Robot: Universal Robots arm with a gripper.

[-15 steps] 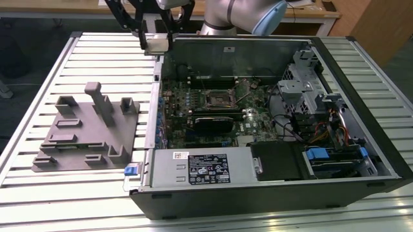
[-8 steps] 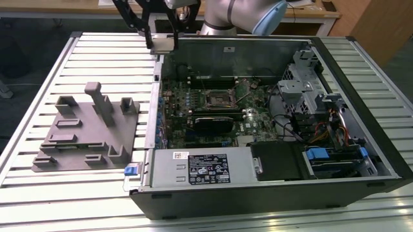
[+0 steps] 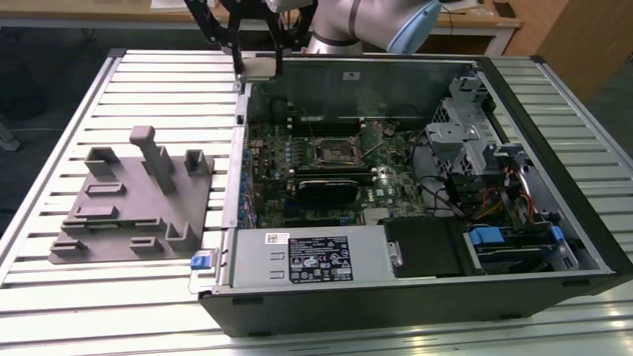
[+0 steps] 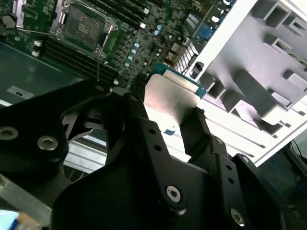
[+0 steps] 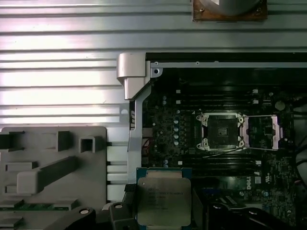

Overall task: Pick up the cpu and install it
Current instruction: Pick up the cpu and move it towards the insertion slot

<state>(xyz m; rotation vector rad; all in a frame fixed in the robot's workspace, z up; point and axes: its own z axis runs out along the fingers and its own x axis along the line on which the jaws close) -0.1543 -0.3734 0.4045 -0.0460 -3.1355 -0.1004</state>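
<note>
Cpu [image 3: 259, 67] is held in the gripper [image 3: 258, 58], clamped between the two black fingers [image 4: 196, 125] on opposite edges. In both wrist views it is seen lifted clear of everything below; its silvery top [image 5: 163, 196] is turned toward the first wrist camera, and the green edge is seen in the second wrist view [image 4: 173, 96].

Gripper [image 5: 162, 213] is closed on the chip and hangs from the arm [image 3: 371, 22] at the far side of the scene.

Position: cpu is held above the far corner of the case [image 3: 579, 215] on the exterior view's left, over the case wall rather than over the board [image 3: 390, 185].

Socket [image 3: 334, 152] is seen on the board inside the case, well apart from the chip. Its metal frame is folded open [image 5: 261, 132] and the square seat [image 5: 223, 130] is bare.

Grey fixture [image 3: 129, 200] lies on the slatted table [image 3: 168, 89], beside the case on the exterior view's left. Its upright posts and recesses are seen in the first wrist view [image 5: 53, 163].
</note>
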